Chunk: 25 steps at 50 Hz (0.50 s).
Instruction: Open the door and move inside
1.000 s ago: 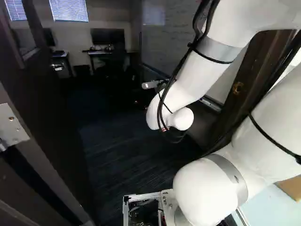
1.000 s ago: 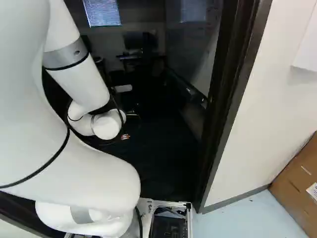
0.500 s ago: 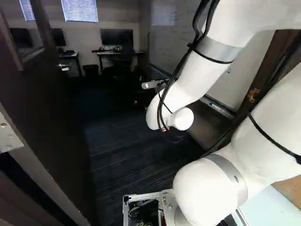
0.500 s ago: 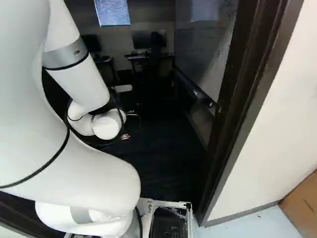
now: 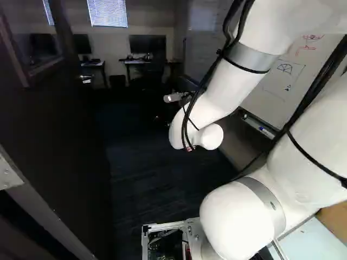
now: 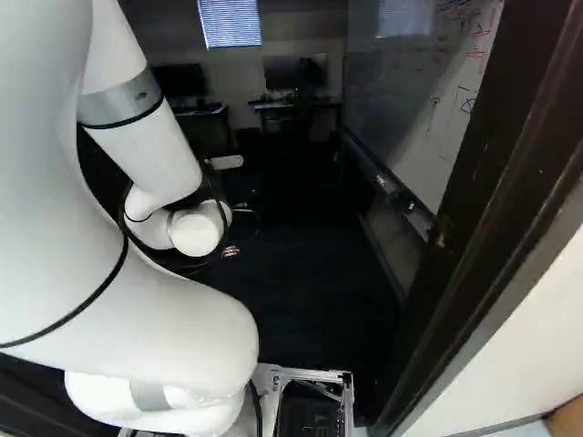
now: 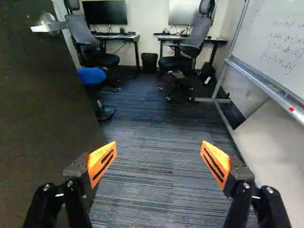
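Rolling ahead, the base (image 5: 162, 225) has moved and turned a little toward the door (image 7: 47, 123), so the whole room has shifted in both base views. More of the whiteboard (image 5: 290, 73) shows now, and the door's metal hinge (image 5: 8, 176) has slid to the edge of the left base view. The arm (image 5: 217, 97) stays as it was on its joint. I can't tell if the door itself has swung.

That looks good for the job. The door is wide open beside the tool (image 7: 158, 149), with its handle (image 7: 49, 26) farther ahead. The tool is let go, its two fingers wide apart with nothing between them. Getting the door open looks done, so I think going in is the step now.

The dark door frame (image 6: 510, 209) is close at the right of the right base view, and the base could bump it or scrape the door. It should go slow and keep to the middle. Deeper in are a blue stool (image 7: 91, 76), a chair (image 7: 197, 35), a bin (image 7: 149, 61) and a table (image 7: 116, 36).
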{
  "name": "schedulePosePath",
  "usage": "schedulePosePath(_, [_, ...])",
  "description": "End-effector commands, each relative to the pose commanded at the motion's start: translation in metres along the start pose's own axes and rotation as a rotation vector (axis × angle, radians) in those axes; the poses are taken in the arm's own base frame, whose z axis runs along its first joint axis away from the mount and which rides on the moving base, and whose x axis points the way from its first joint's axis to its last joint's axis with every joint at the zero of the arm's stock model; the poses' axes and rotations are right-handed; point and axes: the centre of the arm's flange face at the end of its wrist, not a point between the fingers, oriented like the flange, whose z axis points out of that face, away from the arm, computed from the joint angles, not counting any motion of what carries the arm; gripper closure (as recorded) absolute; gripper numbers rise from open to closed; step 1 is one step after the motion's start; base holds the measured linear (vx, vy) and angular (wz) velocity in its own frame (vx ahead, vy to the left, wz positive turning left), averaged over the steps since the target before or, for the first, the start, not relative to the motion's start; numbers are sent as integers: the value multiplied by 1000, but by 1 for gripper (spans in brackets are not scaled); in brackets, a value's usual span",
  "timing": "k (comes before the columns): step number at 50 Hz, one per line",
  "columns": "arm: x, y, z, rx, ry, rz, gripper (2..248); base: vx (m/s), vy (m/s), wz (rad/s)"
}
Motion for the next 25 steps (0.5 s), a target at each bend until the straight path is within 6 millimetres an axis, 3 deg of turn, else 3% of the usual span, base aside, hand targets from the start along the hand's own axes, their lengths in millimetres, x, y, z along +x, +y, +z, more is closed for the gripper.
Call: schedulePosePath(25, [0, 0, 0, 0, 0, 0, 3, 132, 39, 149])
